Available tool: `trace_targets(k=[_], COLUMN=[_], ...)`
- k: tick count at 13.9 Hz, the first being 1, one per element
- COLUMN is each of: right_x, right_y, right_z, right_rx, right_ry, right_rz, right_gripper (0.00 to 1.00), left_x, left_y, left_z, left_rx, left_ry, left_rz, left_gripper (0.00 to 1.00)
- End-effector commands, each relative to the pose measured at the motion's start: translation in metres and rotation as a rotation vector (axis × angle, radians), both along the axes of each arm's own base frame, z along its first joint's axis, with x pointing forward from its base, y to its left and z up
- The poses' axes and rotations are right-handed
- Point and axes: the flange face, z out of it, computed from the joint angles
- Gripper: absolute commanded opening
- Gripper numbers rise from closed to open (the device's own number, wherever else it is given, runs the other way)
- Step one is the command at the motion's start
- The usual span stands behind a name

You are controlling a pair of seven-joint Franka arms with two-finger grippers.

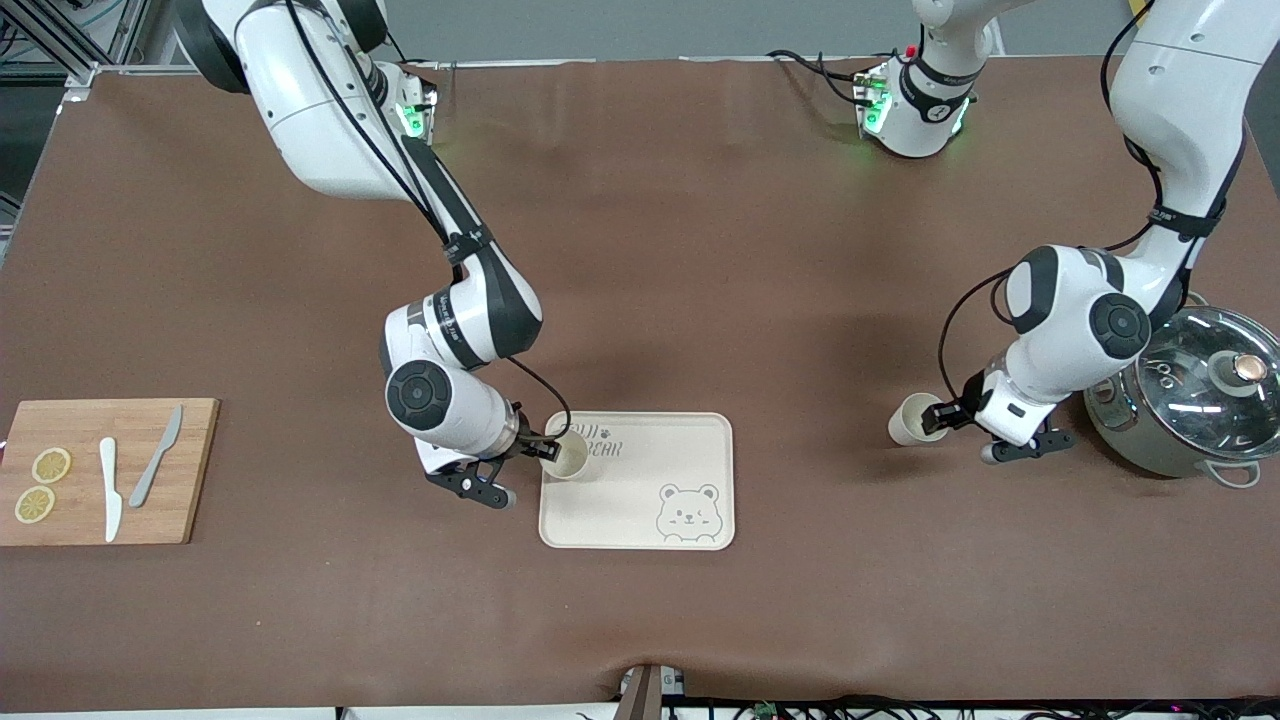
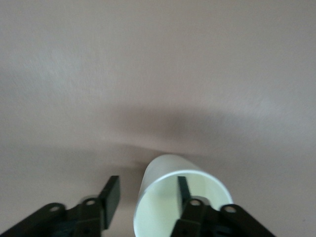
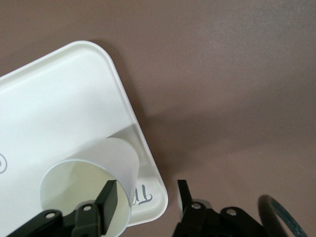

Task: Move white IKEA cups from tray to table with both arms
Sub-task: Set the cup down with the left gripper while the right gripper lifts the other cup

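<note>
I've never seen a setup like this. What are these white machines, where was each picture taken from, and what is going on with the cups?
These are two robot arms at a brown table, each ending in a black two-finger gripper. The wide picture comes from a high camera facing them. The other two come from cameras on the arms' wrists, looking down past the fingers.

The right gripper is at a white cup standing in a corner of a bear-printed tray. The left gripper is at a second cup standing on the bare table near a lidded pot. Each gripper is open, one finger inside the rim and one outside, so neither cup is pinched.

At the right arm's end lies a cutting board with lemon slices and two knives.
</note>
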Motion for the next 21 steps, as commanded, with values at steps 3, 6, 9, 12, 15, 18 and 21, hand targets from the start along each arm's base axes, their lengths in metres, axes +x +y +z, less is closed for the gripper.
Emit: trace_targets(k=[3,6,9,12,15,18,21], right_x=[0.0,0.002,0.01,0.019,0.02,-0.009,-0.053], right_y=[0.016,0.019,0.02,-0.013,-0.086,-0.16,-0.223], right_z=[-0.001,0.01,0.039,0.07,0.102,0.104,0.089], right_rx=[0.012,0.021,0.039,0.013,0.011,0.001,0.009], right_ry=[-0.002,-0.012,-0.027,0.055,0.082,0.075,0.123], right_rz=[-0.023,-0.028,-0.038,-0.031,0.119,0.201,0.291], right_gripper=[0.06,0.0,0.0,0.0,0.0,0.0,0.0], left_x=[0.012,0.026,0.034,0.039,0.038,0.038,0.039], left_y=[-0.004,-0.001,-0.003,-0.01,-0.012,-0.006,0.006], left_z=[0.069,0.104,0.135,0.165,0.177,0.198,0.227], left_rx=[0.058,0.076,0.085,0.088,0.097,0.106,0.113], left_ry=[-0.002,0.048,0.085,0.115,0.142,0.164,0.186], left_rz=[-0.024,-0.029,-0.037,-0.051,-0.053,-0.048,-0.033], left_gripper=[1.0,1.0,1.0,1.0,1.0,1.0,1.0])
